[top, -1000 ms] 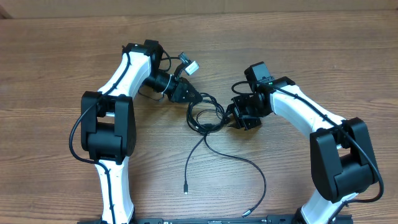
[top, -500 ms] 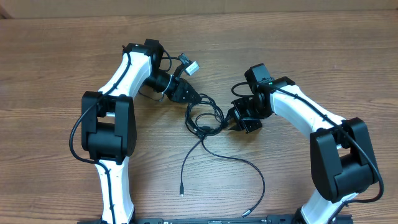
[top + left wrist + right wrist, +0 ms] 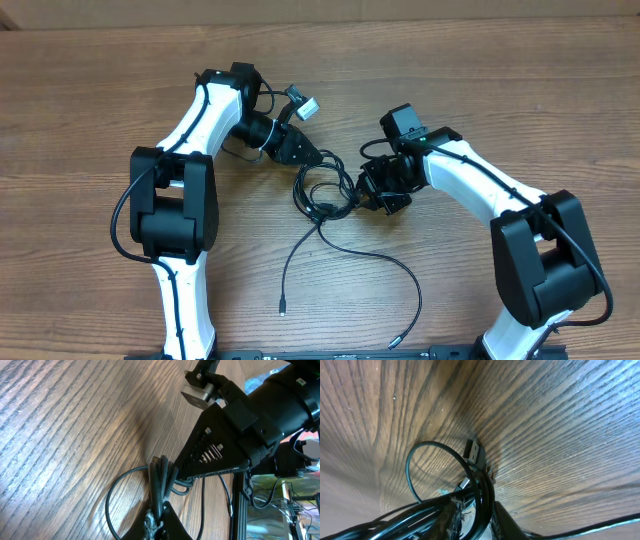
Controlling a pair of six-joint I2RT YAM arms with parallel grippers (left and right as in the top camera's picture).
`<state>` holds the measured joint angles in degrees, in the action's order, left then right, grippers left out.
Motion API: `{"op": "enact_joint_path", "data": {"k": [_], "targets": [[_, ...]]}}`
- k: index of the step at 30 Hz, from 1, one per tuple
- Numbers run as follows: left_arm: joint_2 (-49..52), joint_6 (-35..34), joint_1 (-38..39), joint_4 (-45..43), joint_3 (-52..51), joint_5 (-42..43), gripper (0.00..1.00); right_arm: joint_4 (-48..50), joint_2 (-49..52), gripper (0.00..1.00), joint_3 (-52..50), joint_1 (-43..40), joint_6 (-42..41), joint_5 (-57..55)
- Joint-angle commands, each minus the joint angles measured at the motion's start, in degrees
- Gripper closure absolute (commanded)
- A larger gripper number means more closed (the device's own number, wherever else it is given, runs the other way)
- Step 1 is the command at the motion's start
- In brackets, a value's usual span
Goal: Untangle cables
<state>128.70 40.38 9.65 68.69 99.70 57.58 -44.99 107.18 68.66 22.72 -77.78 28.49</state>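
On table (image 3: 100, 90), cables (image 3: 325, 190): tangle sits between both grippers, two loose strands trailing below it.
left gripper (image 3: 316, 162): clamped on the bundle at tangle's upper left, unmoved.
right gripper (image 3: 358, 193): part open around strands at tangle's right, has shifted left toward tangle.
plug tip (image 3: 282, 311): swung further left, below tangle.
wrist views: grip points cut off at bottom edge, can't tell which strands are between each one's fingers.

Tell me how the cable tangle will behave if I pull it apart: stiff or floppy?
Probably floppy and light: the cable tangle lies in loose loops and its free strands trail limply across the table. It may snag rather than slide apart, since loops cross one another.
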Motion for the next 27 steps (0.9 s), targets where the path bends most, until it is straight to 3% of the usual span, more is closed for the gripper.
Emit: {"op": "enact_joint_path", "data": {"k": [1,8,11,16,17,18,27], "targets": [[0.9,-0.6,0.1,-0.1,1.3,0.3,0.96,0.6,-1.0,0.81,-0.5,1.5,1.9,-3.0],[0.9,-0.6,0.1,-0.1,1.3,0.3,0.95,0.6,-1.0,0.89,-0.5,1.6,17.2,-4.5],[0.9,-0.6,0.1,-0.1,1.3,0.2,0.96,0.9,-1.0,0.87,-0.5,1.6,24.9,-4.5],[0.9,-1.0,0.1,-0.1,1.3,-0.7,0.96,1.1,-1.0,0.63,-0.5,1.5,41.0,-5.2],[0.9,-1.4,0.1,-0.2,1.3,-1.0,0.95,1.1,-1.0,0.42,-0.5,1.5,44.7,-5.6],[0.9,-1.6,0.1,-0.2,1.3,-1.2,0.95,0.9,-1.0,0.35,-0.5,1.5,47.7,-5.8],[0.9,-1.7,0.1,-0.2,1.3,-1.2,0.95,-8.8,-2.3,0.29,6.4,-1.0,61.2,-11.0]]}}
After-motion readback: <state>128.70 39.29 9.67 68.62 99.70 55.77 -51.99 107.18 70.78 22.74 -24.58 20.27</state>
